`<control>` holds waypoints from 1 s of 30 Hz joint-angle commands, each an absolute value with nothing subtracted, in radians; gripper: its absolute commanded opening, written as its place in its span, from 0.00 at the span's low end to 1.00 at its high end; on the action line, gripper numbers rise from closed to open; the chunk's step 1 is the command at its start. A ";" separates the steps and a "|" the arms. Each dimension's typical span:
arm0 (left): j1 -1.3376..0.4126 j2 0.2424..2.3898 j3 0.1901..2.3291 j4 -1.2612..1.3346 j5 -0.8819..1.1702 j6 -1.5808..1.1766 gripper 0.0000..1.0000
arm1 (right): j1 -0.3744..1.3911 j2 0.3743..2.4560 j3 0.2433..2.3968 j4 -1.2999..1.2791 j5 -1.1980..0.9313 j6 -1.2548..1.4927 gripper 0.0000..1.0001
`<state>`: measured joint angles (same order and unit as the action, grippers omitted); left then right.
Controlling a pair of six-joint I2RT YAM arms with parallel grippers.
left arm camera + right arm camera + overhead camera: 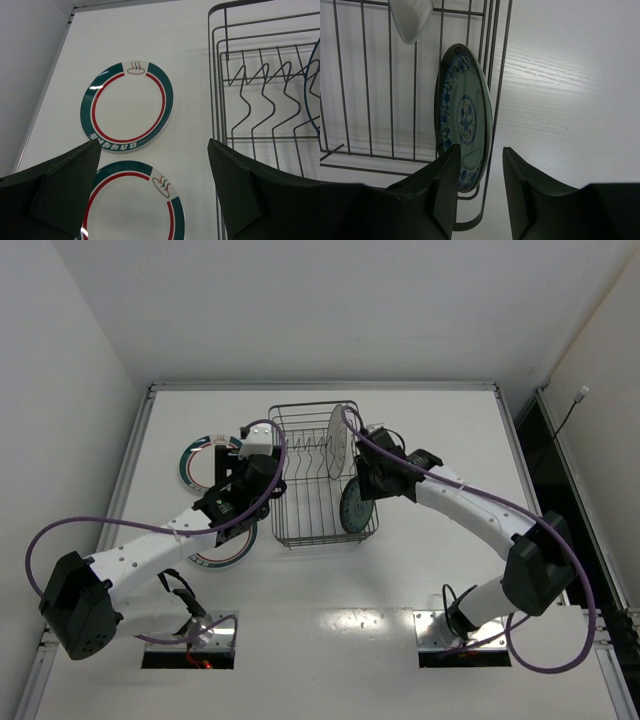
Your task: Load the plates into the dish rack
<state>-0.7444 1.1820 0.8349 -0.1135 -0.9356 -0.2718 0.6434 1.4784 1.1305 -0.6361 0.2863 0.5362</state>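
Observation:
The dish rack (312,510) (214,75) (370,155) stands mid-table. In it a white plate (338,440) (410,17) stands upright, and the small teal plate (352,505) (465,115) leans on edge against the right wall. Two green-banded plates lie flat left of the rack, a far one (200,462) (127,105) and a near one (222,552) (130,210). My left gripper (236,510) (154,145) hangs open above the far one, holding nothing. My right gripper (362,485) (480,150) is half-closed over the teal plate's rim and the rack's wall wire, its right finger (520,185) clear of both.
A raised rail (135,460) borders the table's left side, and white walls enclose the left, back and right. Purple cables (275,455) loop off both arms, the left one close to the rack's left wall.

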 commanded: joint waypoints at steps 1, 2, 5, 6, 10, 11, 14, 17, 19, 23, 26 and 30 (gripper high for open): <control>-0.738 1.183 0.873 -0.091 -0.954 -0.282 0.86 | 0.643 1.509 1.129 -0.600 0.273 0.551 0.36; -0.738 1.183 0.873 -0.091 -0.954 -0.282 0.86 | 0.643 1.509 1.129 -0.600 0.273 0.551 0.36; -0.738 1.183 0.873 -0.091 -0.954 -0.282 0.86 | 0.643 1.519 1.129 -0.600 0.282 0.551 0.28; -0.738 1.183 0.873 -0.091 -0.954 -0.282 0.86 | 0.643 1.519 1.138 -0.600 0.282 0.551 0.21; -0.738 1.183 0.873 -0.091 -0.954 -0.282 0.86 | 0.652 1.528 1.160 -0.620 0.314 0.551 0.07; -0.738 1.183 0.873 -0.091 -0.954 -0.282 0.86 | 0.652 1.528 1.169 -0.620 0.314 0.551 0.06; -0.738 1.183 0.873 -0.091 -0.954 -0.282 0.86 | 0.652 1.528 1.192 -0.641 0.334 0.551 0.01; -0.738 1.183 0.873 -0.091 -0.954 -0.282 0.86 | 0.652 1.528 1.241 -0.695 0.396 0.551 0.00; -0.738 1.183 0.873 -0.091 -0.954 -0.282 0.86 | 0.661 1.514 1.264 -0.710 0.429 0.551 0.00; -0.738 1.183 0.873 -0.091 -0.954 -0.282 0.86 | 0.661 1.491 1.347 -0.742 0.521 0.551 0.00; -0.738 1.183 0.873 -0.091 -0.954 -0.282 0.86 | 0.661 1.528 1.429 -0.752 0.557 0.540 0.00; -0.738 1.183 0.873 -0.091 -0.954 -0.282 0.86 | 0.661 1.598 1.543 -0.761 0.606 0.502 0.00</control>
